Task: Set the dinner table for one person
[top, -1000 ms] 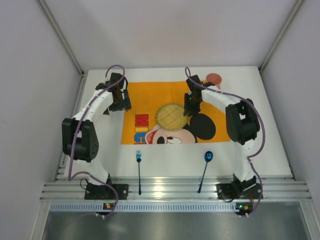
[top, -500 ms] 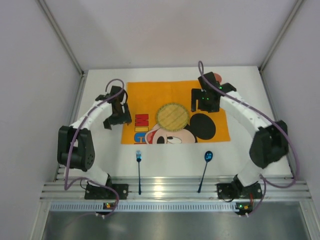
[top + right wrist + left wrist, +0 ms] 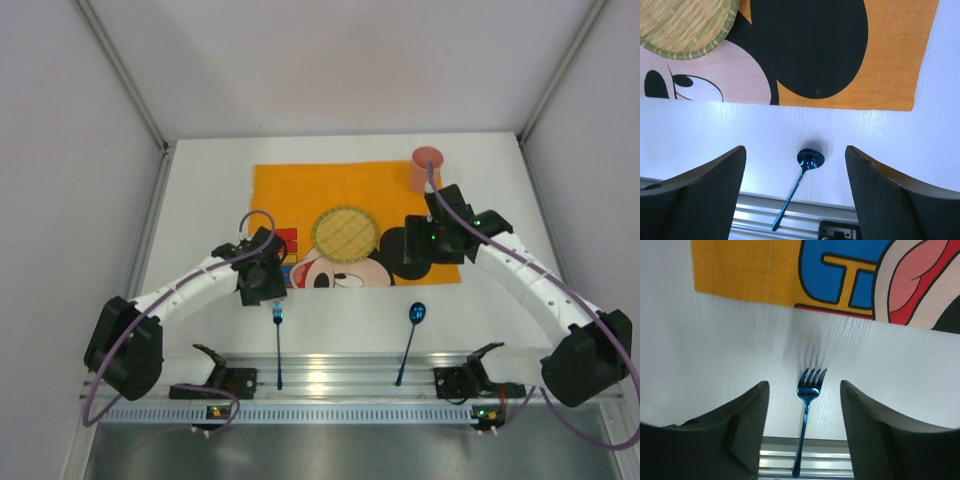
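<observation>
The white dinner table (image 3: 200, 200) carries an orange cartoon-mouse placemat (image 3: 300, 190) with a round woven plate (image 3: 344, 232) on it and a pink cup (image 3: 427, 168) at its far right corner. A blue fork (image 3: 278, 340) and a blue spoon (image 3: 415, 315) lie on the table near the front edge, their handles over the rail. My left gripper (image 3: 266, 292) is open and empty above the fork (image 3: 805, 425), whose head lies between the jaws (image 3: 804, 385). My right gripper (image 3: 418, 255) is open and empty, hovering beyond the spoon (image 3: 810, 159), seen between its jaws (image 3: 795, 148).
An aluminium rail (image 3: 340, 380) with both arm bases runs along the near edge. Grey enclosure walls stand on the left, right and back. The placemat's near edge (image 3: 895, 60) lies just beyond the cutlery.
Both arms swung from the far part of the placemat toward the near edge. The left gripper now hangs over the fork, the right near the spoon. The pink cup is uncovered.
</observation>
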Robot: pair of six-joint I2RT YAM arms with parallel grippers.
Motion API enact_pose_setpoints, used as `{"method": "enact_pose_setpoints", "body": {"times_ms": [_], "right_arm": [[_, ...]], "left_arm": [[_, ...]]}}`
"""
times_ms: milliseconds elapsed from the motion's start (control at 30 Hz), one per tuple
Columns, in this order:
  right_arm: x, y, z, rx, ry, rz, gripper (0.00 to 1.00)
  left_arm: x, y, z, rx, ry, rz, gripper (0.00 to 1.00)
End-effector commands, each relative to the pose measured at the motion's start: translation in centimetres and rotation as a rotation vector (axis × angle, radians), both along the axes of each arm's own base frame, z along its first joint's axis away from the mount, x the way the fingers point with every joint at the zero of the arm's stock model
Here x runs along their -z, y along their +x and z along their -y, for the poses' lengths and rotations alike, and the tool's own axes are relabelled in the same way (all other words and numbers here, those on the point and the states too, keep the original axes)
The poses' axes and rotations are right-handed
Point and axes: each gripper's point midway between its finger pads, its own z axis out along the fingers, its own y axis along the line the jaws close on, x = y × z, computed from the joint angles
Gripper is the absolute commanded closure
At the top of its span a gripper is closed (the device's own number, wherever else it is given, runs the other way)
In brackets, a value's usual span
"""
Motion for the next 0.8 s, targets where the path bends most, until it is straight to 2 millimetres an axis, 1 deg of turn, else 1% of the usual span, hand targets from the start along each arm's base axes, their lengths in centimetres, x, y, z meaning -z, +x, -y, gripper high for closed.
{"method": "enact_pose_setpoints", "body": {"times_ms": [0,133,300,433,467,567,667,767], "right_arm": [[-1.5,-1.3,0.0,-0.015,0.035,0.041,0.20],[-1.3,-2.4,0.5,-0.021,0.039,0.039,0.20],[-0.8,-3.3,1.0,-0.033,0.025,0.027,0.20],[-0.7,-3.8,1.2,-0.035,0.025,0.026,0.20],[-0.6,-3.9,1.2,-0.036,0.025,0.024,0.20],[-0.3,-4.2,1.4,-0.040,0.020,0.014,0.20],[-0.2,-4.4,1.7,-0.046,0.006,0.013,0.20],[-0.2,-4.6,1.9,-0.045,0.000,0.011,0.20]], "left_arm": [[-0.6,-0.6,1.9,-0.034,-0.091,0.044,0.39],[0.1,-2.4,2.6,-0.022,-0.107,0.022,0.41],[0.4,-4.3,3.5,-0.004,-0.121,0.019,0.44],[1.4,-5.8,2.9,-0.029,-0.087,0.003,0.45],[1.7,-6.1,2.8,-0.033,-0.083,-0.004,0.47],[2.4,-6.7,2.6,-0.040,-0.078,-0.014,0.49],[3.0,-6.8,2.6,-0.046,-0.086,-0.009,0.51],[3.6,-6.8,2.6,-0.046,-0.081,-0.011,0.58]]}}
